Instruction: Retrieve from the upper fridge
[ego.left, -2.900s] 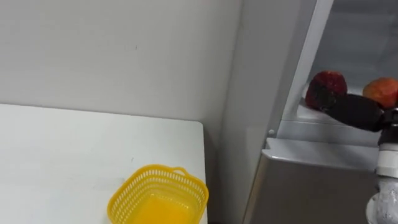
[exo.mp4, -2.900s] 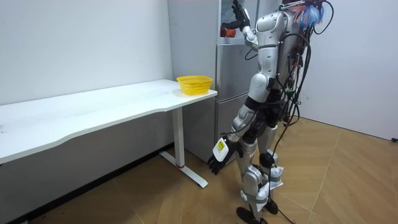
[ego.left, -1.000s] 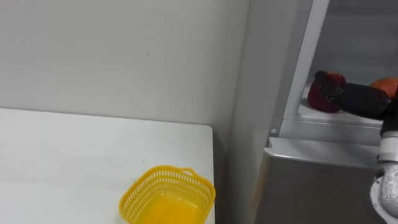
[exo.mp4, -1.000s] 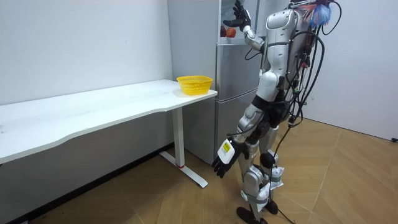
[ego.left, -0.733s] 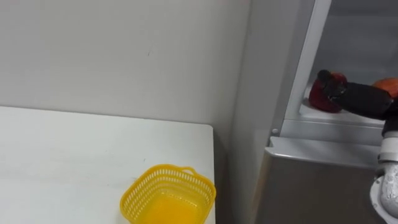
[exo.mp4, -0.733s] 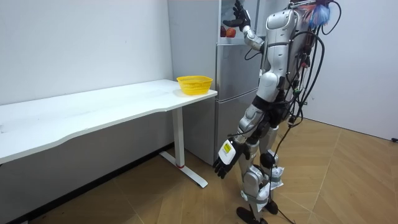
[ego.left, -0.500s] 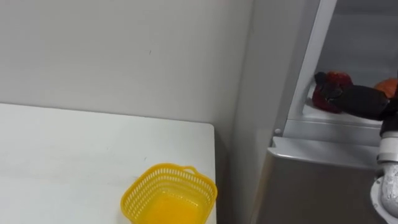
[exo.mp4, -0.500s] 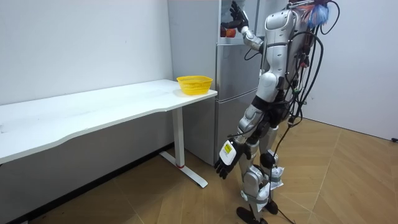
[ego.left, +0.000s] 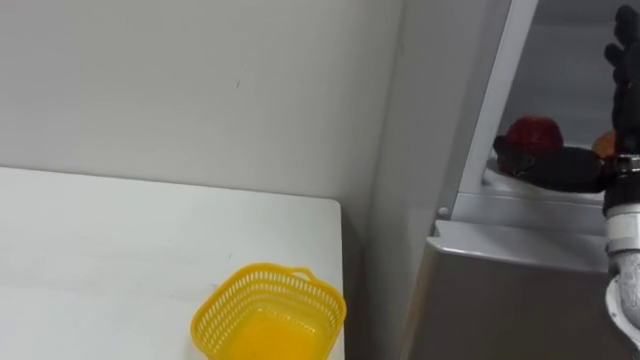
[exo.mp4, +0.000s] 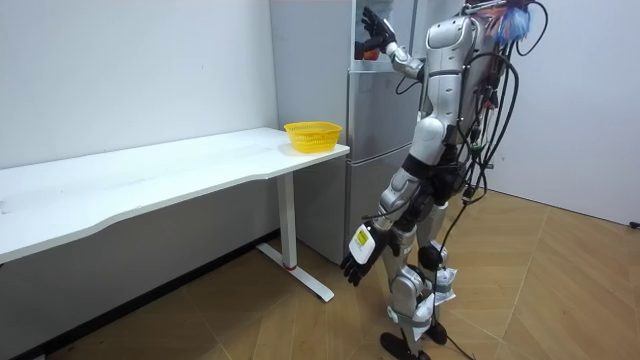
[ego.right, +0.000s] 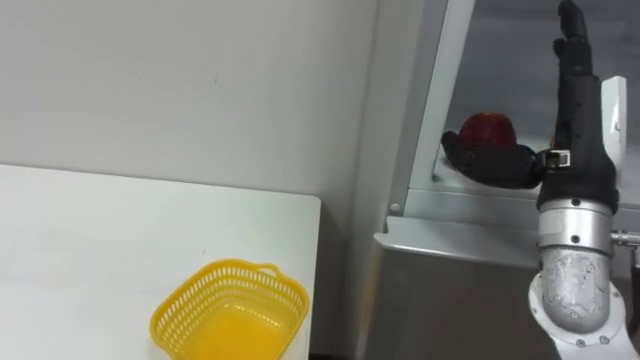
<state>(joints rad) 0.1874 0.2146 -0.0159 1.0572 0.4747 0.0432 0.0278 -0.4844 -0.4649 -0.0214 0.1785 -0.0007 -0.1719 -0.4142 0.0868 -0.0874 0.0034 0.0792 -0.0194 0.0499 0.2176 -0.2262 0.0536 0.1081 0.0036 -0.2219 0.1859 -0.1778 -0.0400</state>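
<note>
The right hand (ego.right: 573, 130) is open and spread wide — fingers (ego.right: 570, 50) straight up, thumb just below the red fruit (ego.right: 487, 129) (still on the upper fridge shelf (ego.right: 460, 205)) — so nothing is retrieved yet.

The place looks like a sparsely furnished test room set up as a corner of a home kitchen. It has plain white walls (exo.mp4: 130, 70) and a wood-patterned floor (exo.mp4: 530, 290). A long white bench (exo.mp4: 150, 185) runs along the wall, and a tall grey fridge (exo.mp4: 372, 120) stands just beside its far end, upper compartment open. A yellow plastic basket (exo.mp4: 312, 135) sits at the bench corner nearest the fridge.
</note>
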